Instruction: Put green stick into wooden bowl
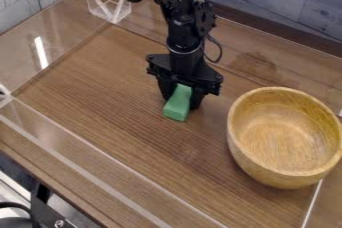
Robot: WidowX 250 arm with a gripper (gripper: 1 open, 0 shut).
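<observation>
The green stick point(177, 103) lies on the wooden table, a short bright green bar pointing toward the camera. My gripper point(181, 88) points straight down over its far end, the black fingers low on either side of the stick and closed against it. The stick's far end is hidden between the fingers, and it still rests on the table. The wooden bowl point(285, 135) stands to the right of the stick, round, light tan, with a thick rim and an empty hollow, a short gap away from the gripper.
Clear acrylic walls point(54, 137) edge the table at the left and front. A small clear stand point(107, 7) sits at the back left. A grey plank wall runs behind the table.
</observation>
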